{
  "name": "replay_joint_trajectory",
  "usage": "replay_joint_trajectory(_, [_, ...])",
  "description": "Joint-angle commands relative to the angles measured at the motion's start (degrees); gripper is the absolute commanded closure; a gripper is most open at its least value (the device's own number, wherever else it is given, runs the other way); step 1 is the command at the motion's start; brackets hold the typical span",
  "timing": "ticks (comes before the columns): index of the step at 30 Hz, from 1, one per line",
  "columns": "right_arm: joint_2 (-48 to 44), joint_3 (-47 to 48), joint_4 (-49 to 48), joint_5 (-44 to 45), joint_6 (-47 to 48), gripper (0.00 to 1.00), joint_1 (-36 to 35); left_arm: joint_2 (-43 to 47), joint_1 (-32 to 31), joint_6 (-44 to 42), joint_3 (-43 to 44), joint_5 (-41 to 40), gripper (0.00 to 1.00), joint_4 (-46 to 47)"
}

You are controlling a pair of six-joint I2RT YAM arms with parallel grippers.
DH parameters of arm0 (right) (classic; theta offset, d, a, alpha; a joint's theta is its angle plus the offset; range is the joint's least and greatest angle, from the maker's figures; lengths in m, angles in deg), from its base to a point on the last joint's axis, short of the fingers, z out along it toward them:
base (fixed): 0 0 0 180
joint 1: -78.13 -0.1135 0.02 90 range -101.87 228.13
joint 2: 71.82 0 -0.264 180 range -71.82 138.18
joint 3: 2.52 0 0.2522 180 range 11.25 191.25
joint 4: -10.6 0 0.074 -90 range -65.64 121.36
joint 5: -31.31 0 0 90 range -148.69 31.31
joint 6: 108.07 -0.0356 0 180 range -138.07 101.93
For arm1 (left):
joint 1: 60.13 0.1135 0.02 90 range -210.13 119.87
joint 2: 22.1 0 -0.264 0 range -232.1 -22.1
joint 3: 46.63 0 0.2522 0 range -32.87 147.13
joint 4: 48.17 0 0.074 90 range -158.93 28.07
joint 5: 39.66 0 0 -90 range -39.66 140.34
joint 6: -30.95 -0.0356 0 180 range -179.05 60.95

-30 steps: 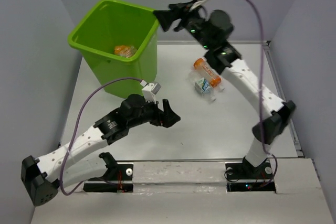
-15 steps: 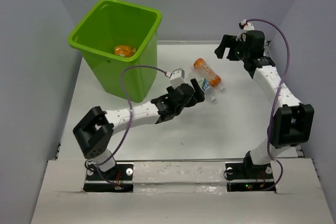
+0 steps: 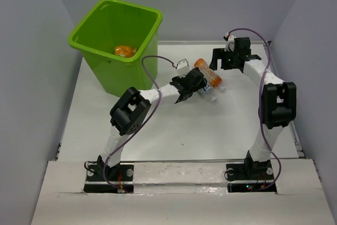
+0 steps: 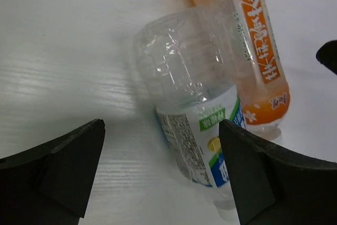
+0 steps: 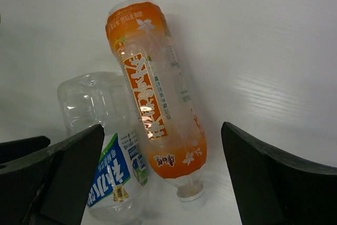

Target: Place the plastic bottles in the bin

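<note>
Top view: clear bottle (image 3: pixel 208 94) partly hidden under left gripper (image 3: pixel 197 88); the cap-end half shows at its 4 o'clock. Orange thing (image 3: pixel 125 51) in the bin (image 3: pixel 87 46) is too small to identify.

Left wrist view: orange bottle (image 4: pixel 260 56) cut off at 12 o'clock. Fingers (image 4: pixel 58 167) cropped at 6 o'clock. Clear bottle's cap end blurred.
</note>
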Motion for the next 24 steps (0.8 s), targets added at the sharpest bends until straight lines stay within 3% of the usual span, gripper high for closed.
replay_joint_trajectory(1, [3.51,3.80,0.88,-5.78,1.96,0.02,-0.04,-3.25,1.29,-2.36,6.58,1.16,0.01,-1.12])
replay_joint_trajectory(5, [6.94,5.56,0.96,-7.02,2.75,0.01,-0.04,-9.22,2.16,-4.38,12.47,4.59,0.01,-1.73])
replay_joint_trajectory(11, [13.27,9.25,2.81,-10.10,2.22,0.01,-0.04,-12.31,2.95,-3.68,12.05,6.62,0.01,-1.38])
replay_joint_trajectory(18, [16.36,10.66,2.72,-1.94,1.87,0.04,-0.57,-10.74,3.66,-4.03,8.45,6.71,0.01,0.97])
replay_joint_trajectory(22, [16.53,11.36,2.37,0.98,-0.59,0.26,-0.57,-5.13,3.66,-3.86,1.77,6.97,0.01,5.73])
replay_joint_trajectory(23, [16.36,11.19,2.37,0.72,-1.03,0.42,-0.57,-4.32,3.66,-3.77,0.80,7.23,0.01,6.52])
replay_joint_trajectory(24, [15.92,10.84,2.20,0.54,-1.90,0.47,-0.57,-3.53,3.66,-3.68,0.10,7.32,0.01,7.66])
